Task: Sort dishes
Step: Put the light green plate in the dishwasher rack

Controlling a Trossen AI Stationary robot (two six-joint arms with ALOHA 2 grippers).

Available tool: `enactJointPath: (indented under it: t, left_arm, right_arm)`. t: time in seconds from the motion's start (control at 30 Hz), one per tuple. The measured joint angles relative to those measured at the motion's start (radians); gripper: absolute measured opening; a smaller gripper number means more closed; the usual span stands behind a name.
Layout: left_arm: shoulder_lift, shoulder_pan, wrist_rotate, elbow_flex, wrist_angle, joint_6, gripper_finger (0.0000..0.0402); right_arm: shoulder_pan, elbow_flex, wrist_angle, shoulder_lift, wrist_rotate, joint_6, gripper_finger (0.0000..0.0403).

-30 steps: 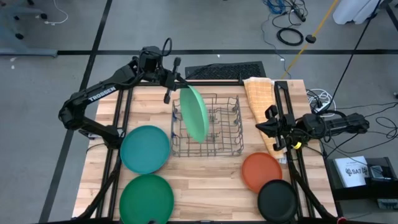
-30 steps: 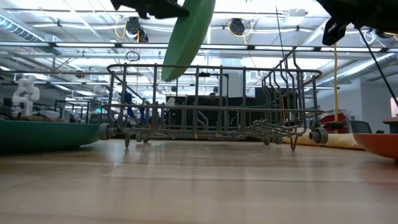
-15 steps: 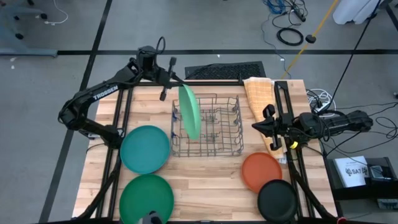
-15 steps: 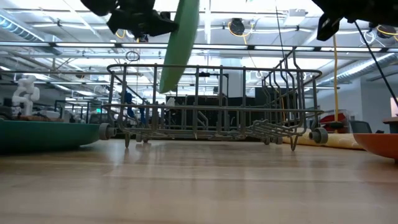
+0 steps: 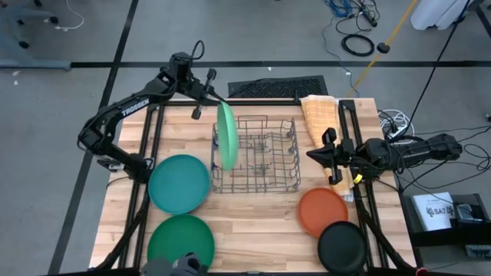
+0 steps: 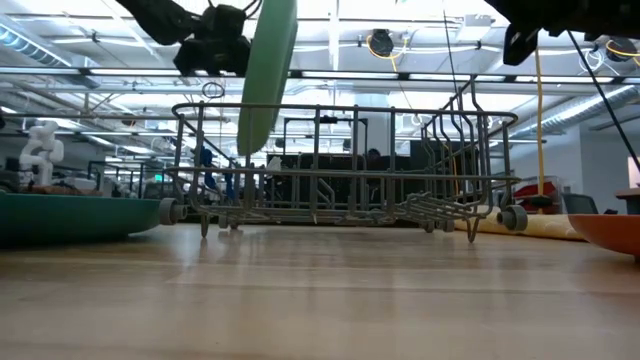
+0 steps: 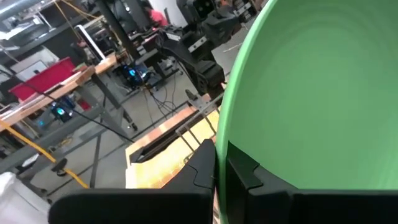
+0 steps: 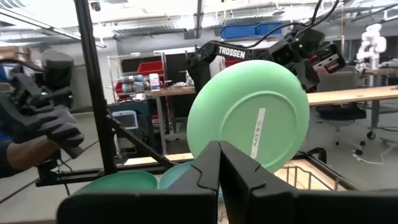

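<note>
Five plates: left gripper (image 5: 217,102) clamps light green plate (image 5: 226,135) on edge, upright above wire dish rack (image 5: 257,155) left end, frame centre. Right gripper (image 5: 313,155) closed, empty, right of rack. Teal plate (image 5: 179,184), dark green plate (image 5: 180,241) lower left; orange plate (image 5: 323,211), black plate (image 5: 342,247) lower right.

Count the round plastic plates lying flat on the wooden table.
4: teal plate and dark green plate left of the grey wire rack; orange plate and black plate on the right.
</note>
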Motion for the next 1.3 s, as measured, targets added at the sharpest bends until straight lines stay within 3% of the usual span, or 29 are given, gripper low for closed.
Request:
enactJointPath:
  t: [0.8,1.3]
  left_arm:
    - [0.051,-0.077,-0.007,0.000,0.052,0.057,0.0011]
    - [0.160,-0.066,0.020,0.002,0.053,0.049,0.0011]
  right_arm:
    - [0.000,0.000,0.000,0.006,0.032,0.008,0.0000]
    - [0.000,0.000,0.000,0.008,0.027,0.030,0.0000]
